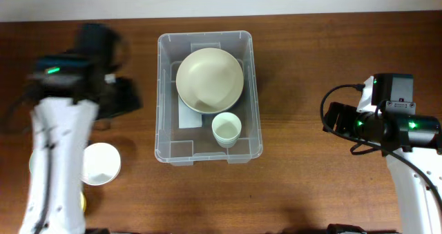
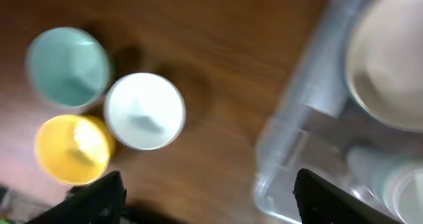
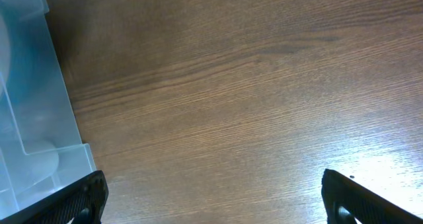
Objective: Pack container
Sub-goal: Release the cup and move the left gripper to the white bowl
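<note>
The clear plastic container [image 1: 166,89] sits mid-table and holds a cream bowl [image 1: 209,79] and a pale green cup [image 1: 226,129]. It also shows blurred in the left wrist view [image 2: 291,145] and at the left edge of the right wrist view [image 3: 26,118]. My left gripper [image 1: 121,96] is open and empty, left of the container above bare wood [image 2: 208,197]. My right gripper [image 1: 335,117] is open and empty over bare table [image 3: 211,197], to the right of the container. A white cup [image 1: 101,163], a teal cup [image 2: 67,67] and a yellow cup [image 2: 73,149] stand at the front left.
In the left wrist view the white cup [image 2: 144,110] stands beside the teal and yellow cups, touching or nearly so. The left arm covers most of the yellow cup in the overhead view. The wooden table's far edge [image 1: 276,14] runs along the top.
</note>
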`<state>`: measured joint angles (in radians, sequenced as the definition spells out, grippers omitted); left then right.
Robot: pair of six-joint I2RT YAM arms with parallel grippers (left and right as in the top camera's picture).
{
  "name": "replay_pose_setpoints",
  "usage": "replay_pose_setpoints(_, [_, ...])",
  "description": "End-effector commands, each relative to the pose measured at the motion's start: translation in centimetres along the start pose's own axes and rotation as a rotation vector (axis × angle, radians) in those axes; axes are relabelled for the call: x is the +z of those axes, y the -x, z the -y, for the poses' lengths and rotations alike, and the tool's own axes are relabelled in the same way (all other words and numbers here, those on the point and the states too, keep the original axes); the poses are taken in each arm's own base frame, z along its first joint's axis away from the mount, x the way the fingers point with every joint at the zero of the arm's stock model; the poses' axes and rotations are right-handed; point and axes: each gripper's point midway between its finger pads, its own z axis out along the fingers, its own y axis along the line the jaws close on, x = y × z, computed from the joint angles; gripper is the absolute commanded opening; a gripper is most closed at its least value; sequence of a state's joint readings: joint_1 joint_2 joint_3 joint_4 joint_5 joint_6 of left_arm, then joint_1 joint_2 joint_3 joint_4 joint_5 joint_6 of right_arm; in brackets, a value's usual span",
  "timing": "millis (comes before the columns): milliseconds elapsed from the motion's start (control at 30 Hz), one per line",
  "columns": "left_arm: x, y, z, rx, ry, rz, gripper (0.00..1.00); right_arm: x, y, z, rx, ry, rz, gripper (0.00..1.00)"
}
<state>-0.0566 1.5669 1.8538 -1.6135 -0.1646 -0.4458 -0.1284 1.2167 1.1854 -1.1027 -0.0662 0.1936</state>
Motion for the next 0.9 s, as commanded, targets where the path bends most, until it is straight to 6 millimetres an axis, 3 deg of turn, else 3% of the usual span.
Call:
replay_pose_setpoints(0, [1.3, 0.5, -4.2, -0.114, 0.059, -0.033, 0.87, -0.2, 0.1, -0.1, -0.008, 0.004, 0.007, 0.99])
replay_pose_setpoints(100, [5.5, -0.5, -5.9, -0.166, 0.101, -0.106, 0.93, -0.2, 0.1, -0.1, -0.008, 0.004, 0.007, 0.99])
replay_pose_setpoints(267, [14.2, -3.0, -4.5, -0.133, 0.007, -0.210, 0.96, -0.2, 0.1, -0.1, -0.008, 0.004, 0.007, 0.99])
replay_pose_setpoints(367, [17.3, -3.7, -3.9, -0.113, -0.010, -0.252, 0.96, -0.2, 0.1, -0.1, -0.008, 0.004, 0.006, 0.99])
replay_pose_setpoints(567, [21.5, -4.3, -3.8, -0.111, 0.018, -0.344, 0.96, -0.2, 0.1, -0.1, -0.008, 0.004, 0.006, 0.99])
replay_pose_setpoints(867, [25.2, -6.0, -4.1, -0.116, 0.047, -0.457, 0.95, -0.2, 0.1, -0.1, -0.008, 0.003, 0.007, 0.99])
